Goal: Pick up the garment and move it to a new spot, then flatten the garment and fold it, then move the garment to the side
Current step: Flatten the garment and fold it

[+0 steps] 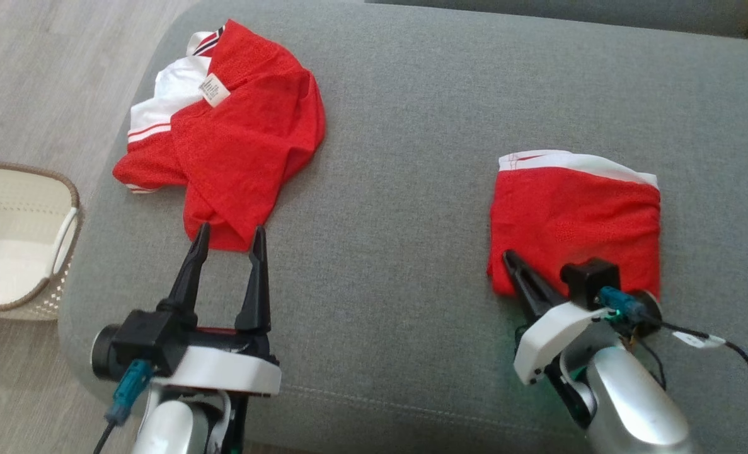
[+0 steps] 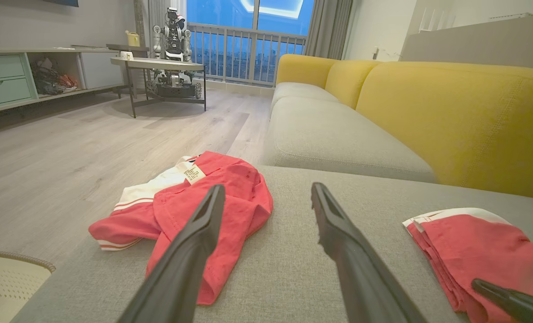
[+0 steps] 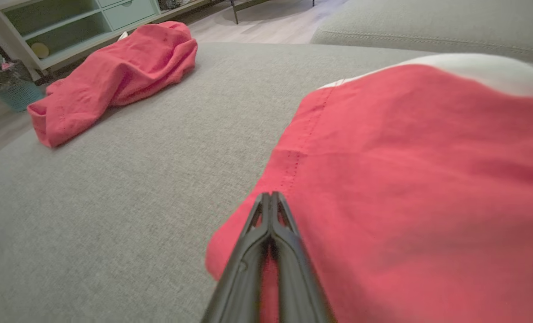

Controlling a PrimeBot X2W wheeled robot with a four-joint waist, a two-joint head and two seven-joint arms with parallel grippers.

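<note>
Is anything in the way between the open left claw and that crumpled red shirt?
Nothing visible. The left gripper stands open with its fingertips at the near edge of the crumpled garment, which lies on the grey cushion.

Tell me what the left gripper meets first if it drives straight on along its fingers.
Likely the crumpled red and white mesh garment: its near hem lies at the fingertips of the open left gripper, though height is unclear.

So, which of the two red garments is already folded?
The folded garment on the robot's right, a neat rectangle with a white band along its far edge. The crumpled garment on the left lies bunched, its label showing.
</note>
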